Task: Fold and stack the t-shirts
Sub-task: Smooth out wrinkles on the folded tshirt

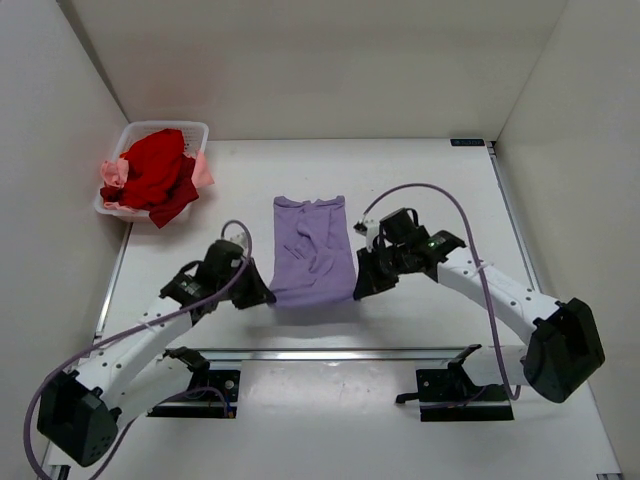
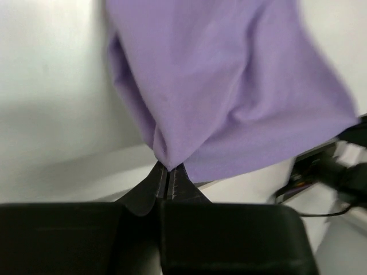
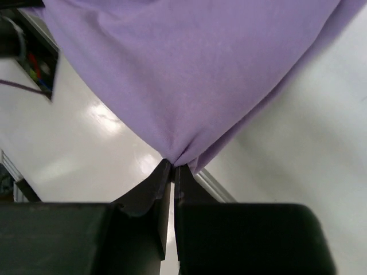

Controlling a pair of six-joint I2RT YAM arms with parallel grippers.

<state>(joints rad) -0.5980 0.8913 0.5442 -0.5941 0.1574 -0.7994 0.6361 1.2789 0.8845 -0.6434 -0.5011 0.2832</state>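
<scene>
A lavender t-shirt [image 1: 312,250] lies lengthwise in the middle of the table, folded into a narrow strip. My left gripper [image 1: 262,296] is shut on its near left corner, and the cloth [image 2: 229,86] bunches right at the fingertips [image 2: 167,167]. On the other side my right gripper [image 1: 362,288] is shut on the near right corner, where the purple fabric [image 3: 189,74] gathers into the jaws [image 3: 173,166]. The near edge of the shirt hangs lifted between the two grippers. A bright red t-shirt [image 1: 155,172] and a pale pink t-shirt [image 1: 112,176] lie heaped in the basket.
The white plastic basket [image 1: 196,129] stands at the far left corner of the table. White walls close in the left, back and right sides. A metal rail [image 1: 340,352] runs across the near edge, between the arm bases.
</scene>
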